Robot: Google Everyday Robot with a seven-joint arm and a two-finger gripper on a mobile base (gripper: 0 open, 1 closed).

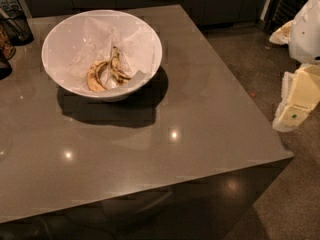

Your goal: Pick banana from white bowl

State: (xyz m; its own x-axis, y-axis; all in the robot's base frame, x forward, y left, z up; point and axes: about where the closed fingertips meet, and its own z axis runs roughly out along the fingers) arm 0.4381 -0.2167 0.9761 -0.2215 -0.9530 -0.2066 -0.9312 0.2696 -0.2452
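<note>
The white bowl (145,34), wide and lined with crumpled white paper, stands at the back left of the grey table. Two small bananas lie in its bottom. The banana (118,70), dull yellow with heavy dark blotches, lies on the right. A cleaner, yellower banana (93,78) lies just left of it and touches it. My gripper (298,98), a cream and white part of the arm, hangs at the right edge of the view. It is beyond the table's right side, above the floor and far from the bowl. It holds nothing that I can see.
The grey table (190,114) has its right edge and front corner close to my arm. Dark wire baskets (15,26) stand at the table's far left. Dark cabinets run along the back, and speckled floor lies to the right.
</note>
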